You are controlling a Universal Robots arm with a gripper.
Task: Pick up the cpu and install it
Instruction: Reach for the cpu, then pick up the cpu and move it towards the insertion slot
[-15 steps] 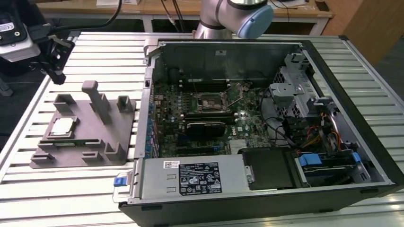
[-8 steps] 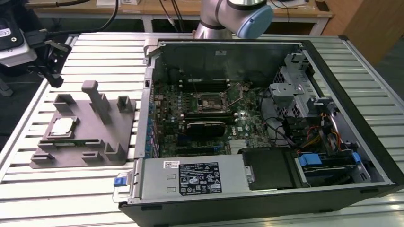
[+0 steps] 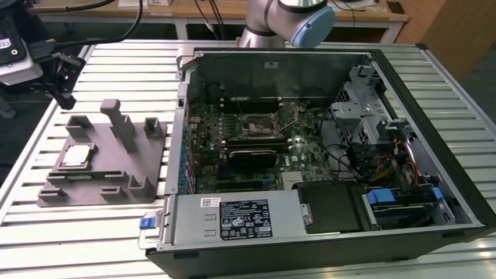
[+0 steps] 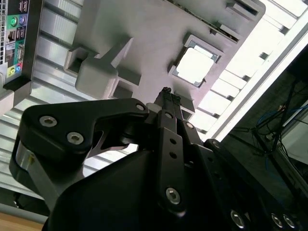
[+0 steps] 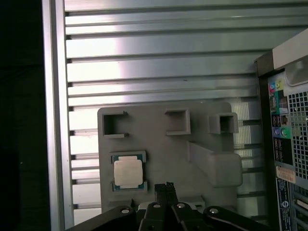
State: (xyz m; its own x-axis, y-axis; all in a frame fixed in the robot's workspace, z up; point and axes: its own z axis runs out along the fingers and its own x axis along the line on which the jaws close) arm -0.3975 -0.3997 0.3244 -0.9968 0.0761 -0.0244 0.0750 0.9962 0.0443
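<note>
The cpu, a small square chip with a pale silver top, lies flat in a recess of the grey fixture on the exterior view's left. My gripper hangs above the table beyond the fixture's far corner, apart from the chip. In both wrist views the fingertips meet with nothing between them: the gripper is shut and empty. The cpu sits a short way off its tips on the fixture. In the open computer case, the motherboard socket stands open.
The fixture carries several upright blocks beside the chip. A silver power supply box fills the case's near corner, with cables and drive cages on the exterior view's right. The case's port panel flanks the fixture. The ribbed metal table lies all around.
</note>
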